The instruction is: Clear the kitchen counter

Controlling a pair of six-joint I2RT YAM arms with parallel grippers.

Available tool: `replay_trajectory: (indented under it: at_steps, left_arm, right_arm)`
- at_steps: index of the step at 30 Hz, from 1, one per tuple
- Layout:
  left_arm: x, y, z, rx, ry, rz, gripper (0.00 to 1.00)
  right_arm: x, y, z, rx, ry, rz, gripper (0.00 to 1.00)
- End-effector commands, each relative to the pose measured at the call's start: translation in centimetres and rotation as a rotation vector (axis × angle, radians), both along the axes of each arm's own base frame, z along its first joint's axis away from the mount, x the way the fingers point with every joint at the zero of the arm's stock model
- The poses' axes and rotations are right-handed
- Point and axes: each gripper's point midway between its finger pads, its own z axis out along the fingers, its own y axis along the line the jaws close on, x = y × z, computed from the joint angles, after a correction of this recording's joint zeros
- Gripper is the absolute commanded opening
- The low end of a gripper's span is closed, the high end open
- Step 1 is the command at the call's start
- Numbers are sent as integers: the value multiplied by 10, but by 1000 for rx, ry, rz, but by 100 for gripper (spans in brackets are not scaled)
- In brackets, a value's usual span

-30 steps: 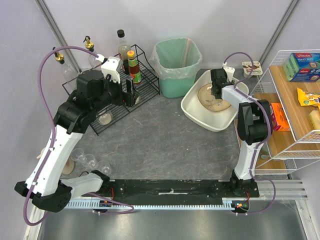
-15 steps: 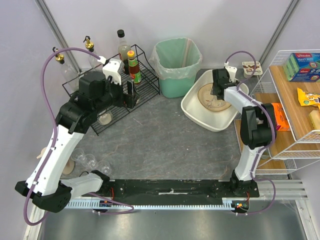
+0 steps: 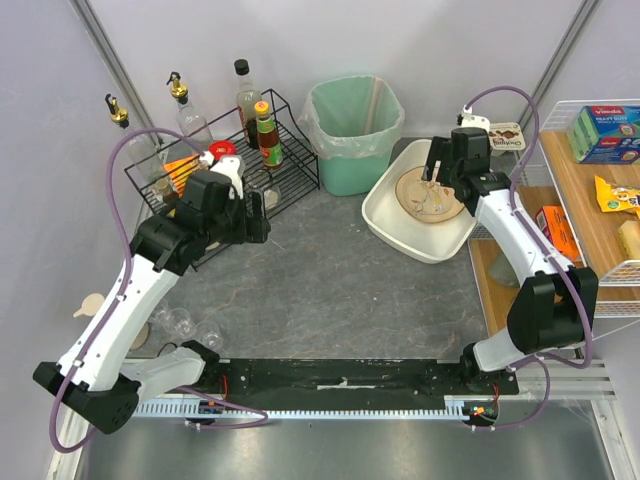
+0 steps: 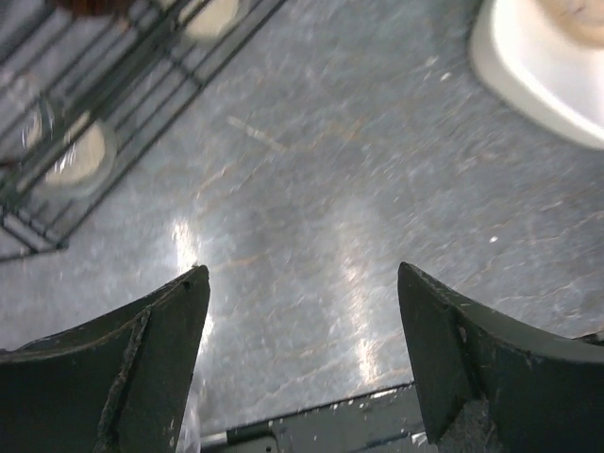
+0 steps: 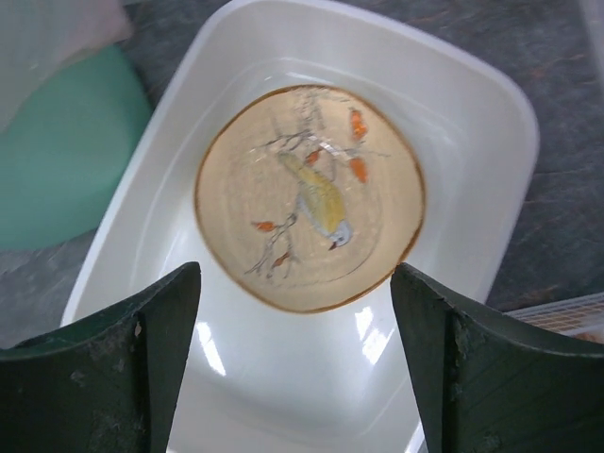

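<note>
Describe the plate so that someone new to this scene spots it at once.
On the dark grey counter, find the green bin at the back; the white tub sits just right of it. The plate lies flat inside: round, cream, brown-rimmed, the only thing here with a painted bird.

I count four tall bottles (image 3: pixel 243 95) | one black wire rack (image 3: pixel 300 165) | one green bin (image 3: pixel 350 165) | one white tub (image 3: pixel 415 240) | one bird-painted plate (image 5: pixel 310 198) | two robot arms (image 3: pixel 110 320)
</note>
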Motion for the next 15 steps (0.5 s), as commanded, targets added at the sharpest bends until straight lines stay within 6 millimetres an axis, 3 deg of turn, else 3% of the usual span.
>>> replay_trajectory:
  at_steps: [1,6,9,15]
  left_arm:
    - [-22,25,-37,21,128,169,85]
    - [-60,40,-82,58,302,233,85]
    - [-89,38,-106,43,431,210,84]
    - [-143,41,-140,28,654,220,73]
  right_arm:
    - [-18,41,5,142,14,202,88]
    - [-33,79,7,261,32,353,88]
    - [-44,99,7,285,43,409,88]
    - [-71,144,-8,308,77,514,88]
